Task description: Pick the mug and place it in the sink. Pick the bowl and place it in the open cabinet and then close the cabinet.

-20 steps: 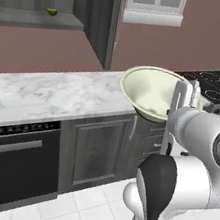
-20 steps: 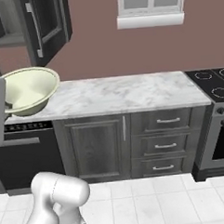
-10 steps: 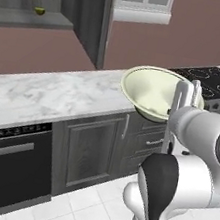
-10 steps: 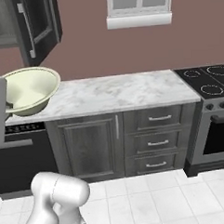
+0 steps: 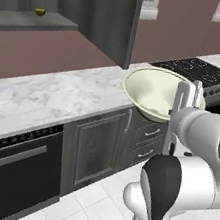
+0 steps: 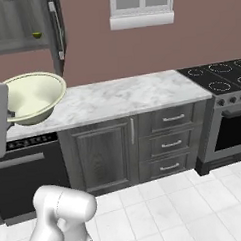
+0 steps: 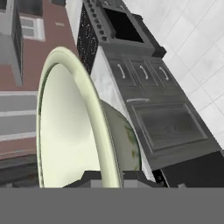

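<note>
gripper [image 7: 110, 177]: pinched tight on bowl rim, tips one each side of the wall, low in hand view
bowl [image 5: 155, 92]: cream-white, held up in the air, tilted, over near edge of counter [image 5: 48, 99]; greenish underside seen in hand view
cabinet [image 6: 55, 31]: up on wall, far left, door [image 5: 109, 18] swung open w/ silver bar handle; small green item [image 6: 36, 35] on its shelf
stove [image 6: 215, 75]: far right, black top, well apart from bowl
dishwasher [image 5: 13, 169]: under counter, left of grey base cabs
</note>
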Robot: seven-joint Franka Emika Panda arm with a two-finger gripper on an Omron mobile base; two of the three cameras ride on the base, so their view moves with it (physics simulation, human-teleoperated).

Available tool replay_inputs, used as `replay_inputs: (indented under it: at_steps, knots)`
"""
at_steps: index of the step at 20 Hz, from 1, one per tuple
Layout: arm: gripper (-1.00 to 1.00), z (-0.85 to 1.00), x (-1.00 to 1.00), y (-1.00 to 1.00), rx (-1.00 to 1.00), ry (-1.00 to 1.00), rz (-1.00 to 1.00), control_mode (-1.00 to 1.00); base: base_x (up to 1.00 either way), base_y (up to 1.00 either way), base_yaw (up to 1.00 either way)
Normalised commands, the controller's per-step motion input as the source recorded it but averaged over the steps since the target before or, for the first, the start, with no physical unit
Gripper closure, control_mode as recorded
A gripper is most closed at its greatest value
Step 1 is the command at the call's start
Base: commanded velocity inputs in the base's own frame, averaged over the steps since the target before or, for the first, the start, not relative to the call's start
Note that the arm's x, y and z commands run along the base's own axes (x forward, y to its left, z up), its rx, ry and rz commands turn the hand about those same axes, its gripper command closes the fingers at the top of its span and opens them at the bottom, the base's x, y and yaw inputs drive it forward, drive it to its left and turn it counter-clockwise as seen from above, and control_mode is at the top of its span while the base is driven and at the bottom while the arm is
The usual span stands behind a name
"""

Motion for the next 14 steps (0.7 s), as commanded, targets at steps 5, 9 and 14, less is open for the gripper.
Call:
replay_inputs:
  at_steps: [5,9,14]
  knots:
    - [1.00,0.00,0.00,0.00,0.00,0.00,0.00,1.00,-0.57,0.95,-0.27]
    - [1.00,0.00,0.00,0.00,0.00,0.00,0.00,1.00,-0.52,0.73,-0.17]
    - [1.00,0.00,0.00,0.00,0.00,0.00,0.00,1.00,0.34,0.55,0.26]
